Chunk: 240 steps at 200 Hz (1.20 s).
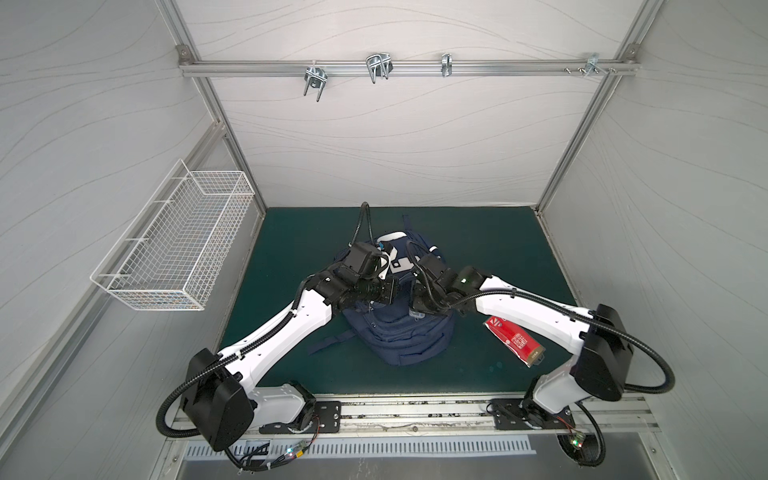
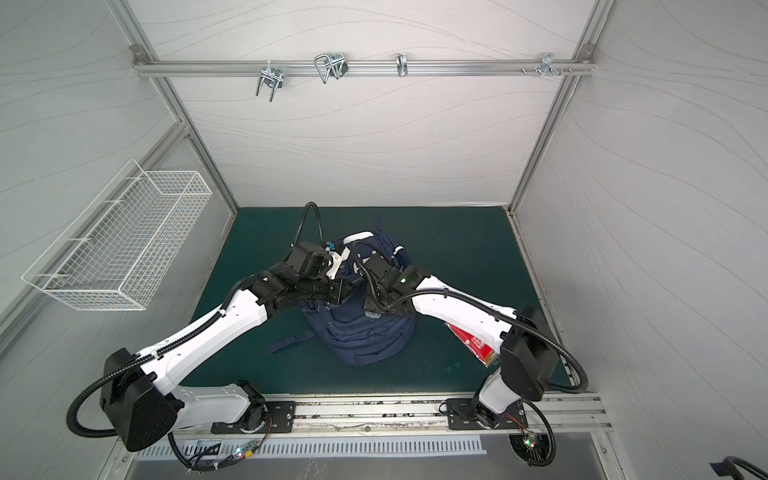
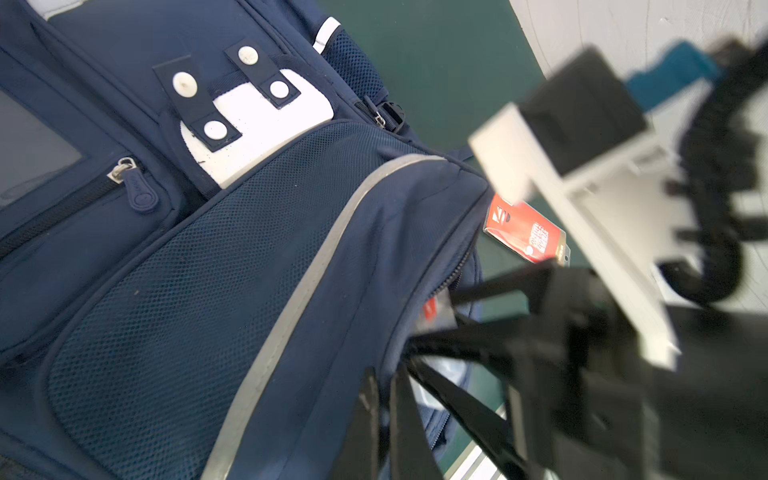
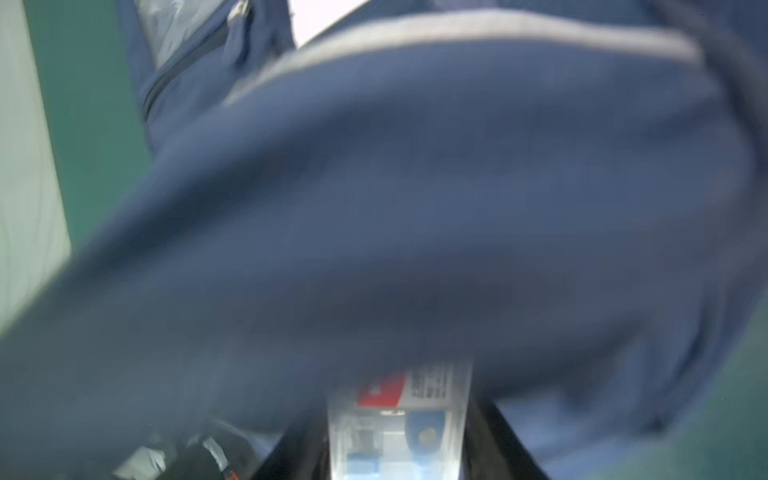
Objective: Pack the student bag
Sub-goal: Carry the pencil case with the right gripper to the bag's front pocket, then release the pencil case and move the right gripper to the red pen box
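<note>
The student bag [image 1: 399,336] [image 2: 361,336], navy with grey stripes and a white patch [image 3: 257,137], lies in the middle of the green mat [image 1: 291,232]. My left gripper [image 1: 392,291] [image 3: 386,370] is shut, pinching the fabric rim of the bag's opening beside the zip. My right gripper [image 1: 415,311] [image 4: 399,403] reaches in from the right. Its fingers flank a clear plastic packet [image 4: 399,428] with a red and white label. The packet's front end is tucked under the bag's raised flap [image 4: 415,187]. The right wrist view is blurred.
A flat red packet [image 1: 515,340] [image 3: 525,232] lies on the mat right of the bag, partly under the right arm. A white wire basket [image 1: 174,249] hangs on the left wall. Metal hooks [image 1: 378,68] sit on the back rail.
</note>
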Each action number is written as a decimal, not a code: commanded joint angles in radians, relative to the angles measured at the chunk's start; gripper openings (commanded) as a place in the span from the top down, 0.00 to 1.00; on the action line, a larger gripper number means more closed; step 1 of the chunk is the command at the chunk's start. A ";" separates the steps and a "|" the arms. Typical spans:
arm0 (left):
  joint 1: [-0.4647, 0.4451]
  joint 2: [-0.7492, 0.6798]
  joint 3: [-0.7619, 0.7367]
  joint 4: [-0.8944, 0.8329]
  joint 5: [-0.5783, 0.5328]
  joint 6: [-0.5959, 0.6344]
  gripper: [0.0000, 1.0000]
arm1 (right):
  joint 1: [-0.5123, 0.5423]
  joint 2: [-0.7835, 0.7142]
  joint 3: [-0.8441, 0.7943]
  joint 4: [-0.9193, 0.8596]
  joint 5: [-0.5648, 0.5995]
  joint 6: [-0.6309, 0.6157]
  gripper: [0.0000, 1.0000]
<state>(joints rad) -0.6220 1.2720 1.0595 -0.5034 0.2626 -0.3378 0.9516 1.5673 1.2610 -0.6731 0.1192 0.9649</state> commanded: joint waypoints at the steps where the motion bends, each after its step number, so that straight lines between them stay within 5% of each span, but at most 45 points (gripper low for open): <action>1: -0.003 -0.028 0.019 0.077 0.055 -0.020 1.00 | 0.014 0.010 0.034 0.069 0.013 0.027 0.36; 53: -0.002 -0.026 0.021 0.071 0.041 -0.029 1.00 | 0.038 -0.009 -0.016 0.166 -0.036 -0.013 0.33; 85: -0.002 -0.026 0.025 0.063 0.025 -0.024 1.00 | 0.038 -0.016 -0.014 0.142 -0.026 -0.030 0.40; 99: -0.002 -0.028 0.022 0.061 0.017 -0.025 1.00 | 0.042 -0.031 -0.014 0.122 -0.009 -0.049 0.50; 124: -0.004 -0.031 0.021 0.055 0.016 -0.022 1.00 | 0.082 -0.132 -0.045 0.019 0.189 -0.116 0.59; 146: -0.002 -0.034 0.016 0.057 0.009 -0.021 1.00 | 0.060 -0.278 -0.125 -0.148 0.386 -0.105 0.44; 175: -0.001 -0.026 0.022 0.059 0.020 -0.024 1.00 | -0.236 -0.495 -0.328 -0.221 0.362 -0.106 0.20; 217: -0.002 -0.031 0.019 0.058 0.013 -0.023 1.00 | -0.812 -0.614 -0.574 -0.094 0.054 -0.231 0.11; 240: -0.002 -0.025 0.019 0.057 0.016 -0.024 1.00 | -0.999 -0.529 -0.618 -0.001 -0.111 -0.294 0.10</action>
<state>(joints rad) -0.6170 1.2705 1.0592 -0.5087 0.2581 -0.3462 0.0917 0.9749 0.6704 -0.7593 0.2371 0.7551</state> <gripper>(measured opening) 0.049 0.898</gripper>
